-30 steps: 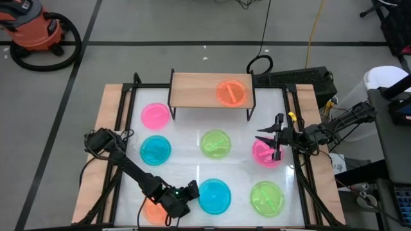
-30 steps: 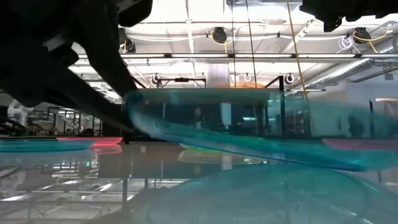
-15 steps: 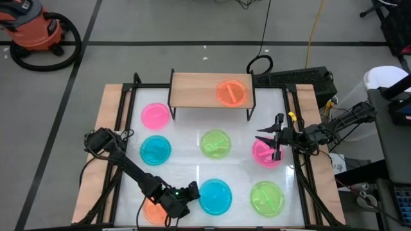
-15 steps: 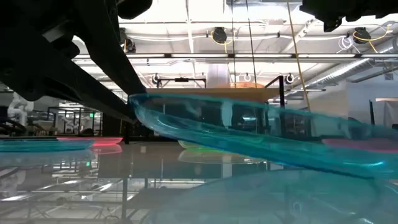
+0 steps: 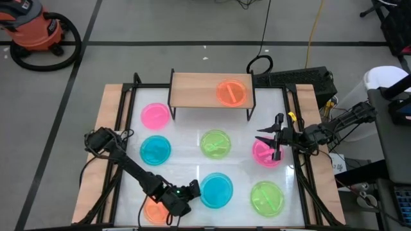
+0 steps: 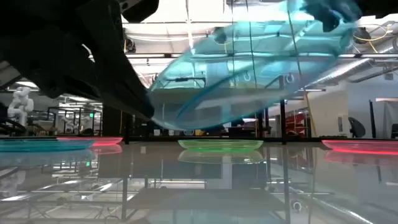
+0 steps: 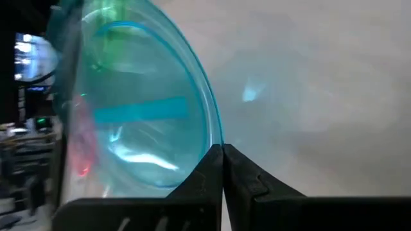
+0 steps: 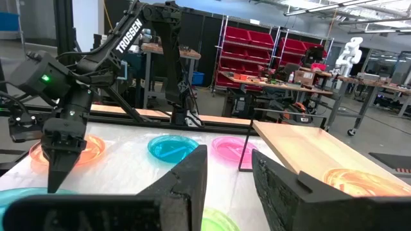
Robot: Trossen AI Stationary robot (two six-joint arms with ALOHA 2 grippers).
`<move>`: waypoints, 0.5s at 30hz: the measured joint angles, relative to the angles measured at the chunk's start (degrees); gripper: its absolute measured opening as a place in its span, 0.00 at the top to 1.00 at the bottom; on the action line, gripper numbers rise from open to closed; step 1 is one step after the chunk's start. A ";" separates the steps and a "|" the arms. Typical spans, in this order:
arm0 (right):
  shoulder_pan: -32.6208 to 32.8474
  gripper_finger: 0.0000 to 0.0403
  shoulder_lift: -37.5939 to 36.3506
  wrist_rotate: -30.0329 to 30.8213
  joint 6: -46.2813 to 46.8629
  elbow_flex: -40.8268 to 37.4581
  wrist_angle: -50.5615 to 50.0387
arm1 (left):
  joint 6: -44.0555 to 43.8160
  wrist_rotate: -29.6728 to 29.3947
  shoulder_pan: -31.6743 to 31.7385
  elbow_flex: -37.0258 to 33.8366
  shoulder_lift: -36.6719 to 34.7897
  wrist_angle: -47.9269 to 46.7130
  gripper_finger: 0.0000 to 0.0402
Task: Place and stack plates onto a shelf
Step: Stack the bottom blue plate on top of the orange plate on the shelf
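Plate in hand: translucent blue round plastic plate (image 5: 215, 191) is tilting clear of the near table edge, its rim pinched by the left gripper (image 5: 191, 190), whose fingers (image 7: 221, 170) are pressing together on that thin edge.
Doing it well: with only the rim caught, the plate is likely to swing or slip, so the lift probably wants to be slow and the plate kept level before travelling.
Beside it: an orange translucent plate (image 5: 153, 210) is lying under the left arm, just next to the gripper.
Mid-table: a green plate (image 5: 267, 198), a second green plate (image 5: 215, 143) and another blue plate (image 5: 155, 150) are sitting apart on the white table (image 5: 186, 160).
Right gripper: the right gripper (image 5: 277, 140) is hovering with its fingers parted, holding nothing, over a pink plate (image 5: 264, 153), and could be crossing the carry path.
Far side: a second pink plate (image 5: 155, 115) is lying near the low light-wood shelf on black legs (image 5: 196, 90), which is already carrying one orange plate (image 5: 232, 92); its free half looks open.
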 joint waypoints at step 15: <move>0.00 0.74 -0.02 -0.15 -2.90 0.00 5.87 | 14.17 -4.59 12.24 0.04 -13.91 -6.38 0.99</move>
